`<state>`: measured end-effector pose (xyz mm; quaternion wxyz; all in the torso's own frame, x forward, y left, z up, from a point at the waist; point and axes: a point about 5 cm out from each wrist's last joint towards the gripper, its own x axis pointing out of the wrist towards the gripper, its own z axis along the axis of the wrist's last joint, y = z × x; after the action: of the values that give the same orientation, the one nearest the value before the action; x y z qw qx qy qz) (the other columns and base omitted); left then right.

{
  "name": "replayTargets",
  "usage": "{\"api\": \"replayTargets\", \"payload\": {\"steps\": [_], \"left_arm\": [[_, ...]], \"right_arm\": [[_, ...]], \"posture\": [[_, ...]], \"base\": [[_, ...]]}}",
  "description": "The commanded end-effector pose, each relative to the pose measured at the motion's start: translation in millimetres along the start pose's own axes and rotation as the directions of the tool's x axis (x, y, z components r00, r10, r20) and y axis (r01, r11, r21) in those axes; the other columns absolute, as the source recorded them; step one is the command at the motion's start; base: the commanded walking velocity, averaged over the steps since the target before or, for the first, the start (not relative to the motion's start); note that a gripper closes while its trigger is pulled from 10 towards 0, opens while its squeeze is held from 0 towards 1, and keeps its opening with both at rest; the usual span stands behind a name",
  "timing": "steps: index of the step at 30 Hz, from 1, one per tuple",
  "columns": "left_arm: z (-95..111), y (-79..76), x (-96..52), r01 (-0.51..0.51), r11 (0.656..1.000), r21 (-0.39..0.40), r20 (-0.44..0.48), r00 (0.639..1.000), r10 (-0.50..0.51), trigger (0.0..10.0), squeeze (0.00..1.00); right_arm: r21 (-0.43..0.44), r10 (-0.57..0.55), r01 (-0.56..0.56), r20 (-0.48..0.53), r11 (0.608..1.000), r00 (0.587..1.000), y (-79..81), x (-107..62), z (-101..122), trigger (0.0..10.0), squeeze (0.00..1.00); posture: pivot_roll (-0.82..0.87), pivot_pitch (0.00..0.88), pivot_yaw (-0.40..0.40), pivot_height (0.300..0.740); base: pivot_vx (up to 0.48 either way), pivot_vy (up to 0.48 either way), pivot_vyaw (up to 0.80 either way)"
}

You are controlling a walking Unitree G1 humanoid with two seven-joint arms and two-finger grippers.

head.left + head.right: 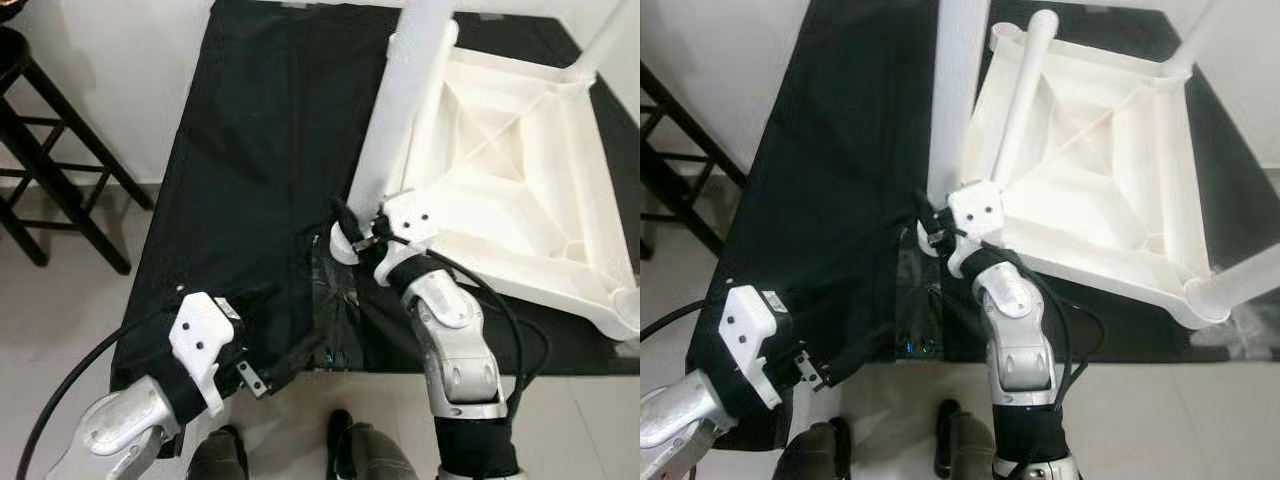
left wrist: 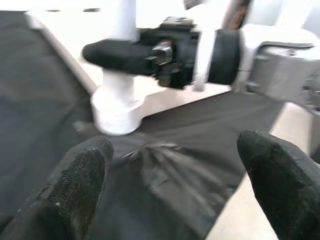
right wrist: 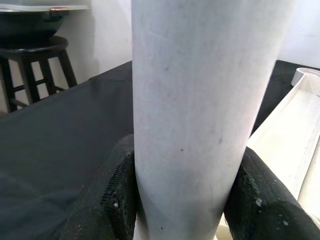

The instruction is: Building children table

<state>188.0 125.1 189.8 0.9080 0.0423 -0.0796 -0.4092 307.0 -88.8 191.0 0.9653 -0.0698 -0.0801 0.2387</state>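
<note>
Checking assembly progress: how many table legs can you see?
4. One leg in the right gripper at the near-left corner; one just behind it; one far right; one near right.

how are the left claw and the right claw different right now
The right claw is shut on a white table leg standing at the upturned tabletop's corner; the left claw is open and holds nothing. The right is at the tabletop; the left hangs over the black sheet's near edge. Both have black fingers.
</note>
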Motion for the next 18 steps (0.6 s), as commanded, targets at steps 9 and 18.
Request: {"api": "replayTargets", "payload": {"steps": [9, 18], "left_arm": [[-4.3, -0.5, 0.0, 0.006, 1.000, -0.017, -0.011, 1.000, -0.006, 10.0, 0.00], [-3.7, 0.4, 0.2, -0.004, 1.000, -0.010, -0.009, 1.000, 0.004, 10.0, 0.00]], "right_arm": [[0.095, 0.246, -0.245, -0.001, 0.965, 0.969, 1.7, 5.7, 13.6, 10.0, 1.00], [-0.093, 0.641, -0.636, 0.045, 0.766, 0.766, -23.6, 8.1, 41.4, 10.0, 0.00]], "posture": [[0.08, 0.298, -0.098, 0.740], [0.09, 0.294, -0.102, 0.740]], "base": [[0.000, 0.000, 0.00], [0.000, 0.000, 0.00]]}}
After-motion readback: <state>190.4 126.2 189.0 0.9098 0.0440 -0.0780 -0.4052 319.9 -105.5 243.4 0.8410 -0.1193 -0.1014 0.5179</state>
